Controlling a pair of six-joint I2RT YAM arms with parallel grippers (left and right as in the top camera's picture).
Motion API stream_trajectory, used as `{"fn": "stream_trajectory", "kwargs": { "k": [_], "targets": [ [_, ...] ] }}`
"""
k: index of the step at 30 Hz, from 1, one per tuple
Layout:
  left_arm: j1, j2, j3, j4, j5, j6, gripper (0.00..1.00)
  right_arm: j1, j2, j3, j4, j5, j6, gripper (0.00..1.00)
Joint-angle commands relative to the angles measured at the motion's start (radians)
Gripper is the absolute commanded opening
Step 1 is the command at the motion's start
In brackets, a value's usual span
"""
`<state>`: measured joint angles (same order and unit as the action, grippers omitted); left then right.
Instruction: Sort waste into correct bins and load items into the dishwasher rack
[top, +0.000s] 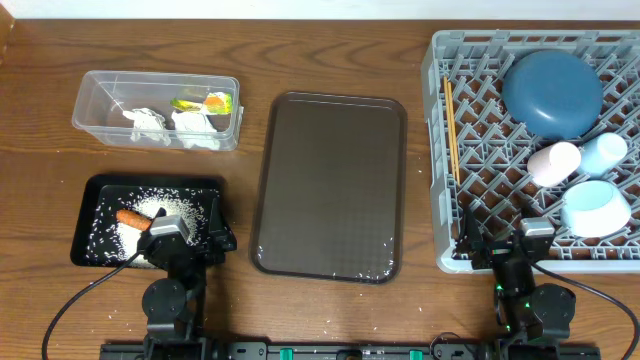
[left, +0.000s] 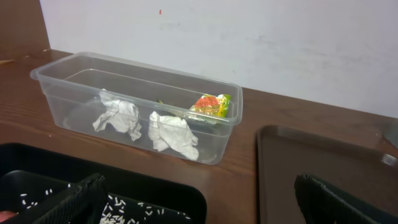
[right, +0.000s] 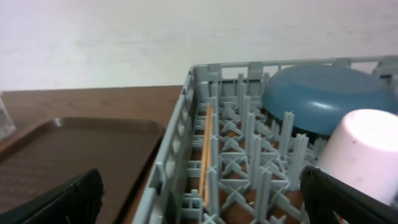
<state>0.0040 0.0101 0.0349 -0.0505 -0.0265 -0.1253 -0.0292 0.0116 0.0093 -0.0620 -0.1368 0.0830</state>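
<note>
At three o'clock, rack (top: 434, 150): dishes (top: 550, 90) loaded.
Bins (top: 95, 100): we see waste (top: 195, 122) sorted.
Left over: maybe specks (top: 345, 268) on brown tray (top: 330, 170).
Left fingers (left: 74, 199), right fingers (right: 62, 199): wide, empty.

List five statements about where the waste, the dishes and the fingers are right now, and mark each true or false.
1. The carrot lies in the black tray with the rice. True.
2. The crumpled napkins lie in the black tray. False: they are in the clear container, with the wrapper.
3. The dark-blue plate sits in the dishwasher rack. True.
4. The chopsticks lie in the clear container. False: they lie inside the rack, along its side toward the brown serving tray.
5. The fingers of the left gripper are shut on a napkin. False: they stand open, as do those of the right gripper, holding nothing.
</note>
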Motion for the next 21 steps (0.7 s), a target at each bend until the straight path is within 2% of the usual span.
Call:
{"fn": "stream_trajectory", "kwargs": {
  "k": [1,21],
  "targets": [
    [0.003,-0.006,-0.031,-0.018,-0.011,0.017,0.98,0.011,-0.007,-0.004,-0.004,0.021,-0.067,0.99],
    [0.003,-0.006,-0.031,-0.018,-0.011,0.017,0.98,0.009,-0.007,-0.004,-0.005,0.039,-0.084,0.99]
  ]
}}
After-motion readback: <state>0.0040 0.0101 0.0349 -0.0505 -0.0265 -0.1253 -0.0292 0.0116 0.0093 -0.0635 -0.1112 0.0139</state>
